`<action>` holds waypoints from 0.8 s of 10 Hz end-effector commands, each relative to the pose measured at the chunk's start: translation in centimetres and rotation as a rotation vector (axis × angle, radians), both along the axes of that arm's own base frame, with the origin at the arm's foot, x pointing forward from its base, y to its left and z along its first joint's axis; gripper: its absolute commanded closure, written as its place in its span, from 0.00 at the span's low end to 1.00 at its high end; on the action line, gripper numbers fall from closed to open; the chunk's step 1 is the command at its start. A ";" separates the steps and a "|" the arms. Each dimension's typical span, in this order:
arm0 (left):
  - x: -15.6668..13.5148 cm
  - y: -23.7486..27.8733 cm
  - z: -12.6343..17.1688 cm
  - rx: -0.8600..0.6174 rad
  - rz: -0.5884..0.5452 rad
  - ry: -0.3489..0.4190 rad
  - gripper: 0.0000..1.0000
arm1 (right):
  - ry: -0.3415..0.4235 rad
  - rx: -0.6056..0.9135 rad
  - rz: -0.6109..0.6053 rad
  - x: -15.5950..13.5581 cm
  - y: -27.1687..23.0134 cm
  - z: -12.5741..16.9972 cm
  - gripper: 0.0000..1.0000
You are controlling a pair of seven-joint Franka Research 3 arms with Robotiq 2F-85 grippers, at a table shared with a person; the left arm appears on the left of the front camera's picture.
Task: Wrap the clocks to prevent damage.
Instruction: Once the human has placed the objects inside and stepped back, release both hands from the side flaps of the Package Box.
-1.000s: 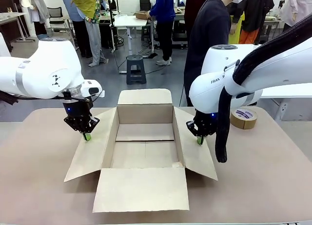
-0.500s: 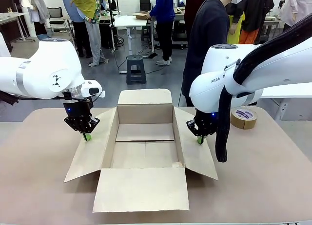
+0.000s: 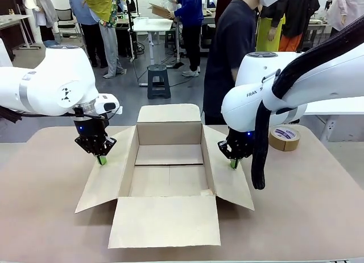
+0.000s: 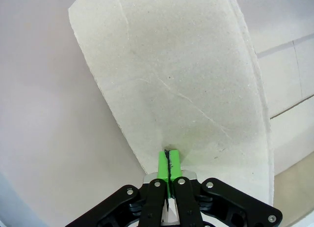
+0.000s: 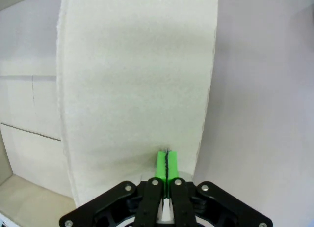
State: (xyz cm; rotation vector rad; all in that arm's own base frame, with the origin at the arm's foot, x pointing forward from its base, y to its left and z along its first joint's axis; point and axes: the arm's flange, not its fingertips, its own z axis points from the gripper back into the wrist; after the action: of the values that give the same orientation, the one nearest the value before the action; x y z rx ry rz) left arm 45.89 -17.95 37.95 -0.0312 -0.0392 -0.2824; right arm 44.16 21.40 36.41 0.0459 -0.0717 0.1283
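The clocks are out of view. An open cardboard box (image 3: 169, 133) sits mid-table with its flaps spread outward. My left gripper (image 3: 101, 159) is shut with nothing in it, and its green tips point down onto the box's left flap (image 3: 105, 183). From the left wrist, the left gripper (image 4: 169, 156) meets that flap (image 4: 186, 79) near its edge. On the other side, my right gripper (image 3: 233, 164) is also shut and holds nothing, tips down on the right flap (image 3: 230, 186). The right wrist view has the shut right gripper (image 5: 167, 158) against the flap (image 5: 137, 79).
A roll of brown tape (image 3: 284, 138) lies on the table at the right, behind my right arm. A person in a dark top (image 3: 230, 52) stands at the far side behind the box. The front flap (image 3: 165, 220) lies flat toward me.
Both arms and the box hold still. The person behind the box has shifted a little to the left.
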 end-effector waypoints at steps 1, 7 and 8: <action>-0.1 0.1 0.1 0.000 0.001 -0.003 1.00 | 0.004 -0.002 0.000 -0.1 0.1 -0.3 0.99; -0.1 0.1 0.1 0.000 0.001 -0.003 1.00 | 0.004 -0.002 0.000 -0.1 0.1 -0.3 0.99; -0.1 0.1 0.1 0.000 0.001 -0.003 1.00 | 0.004 -0.002 0.000 -0.1 0.1 -0.3 0.99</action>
State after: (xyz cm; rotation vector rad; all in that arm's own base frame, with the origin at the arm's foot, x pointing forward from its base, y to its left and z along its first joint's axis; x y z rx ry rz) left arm 45.89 -17.95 37.95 -0.0312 -0.0392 -0.2824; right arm 44.16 21.40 36.41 0.0460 -0.0717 0.1284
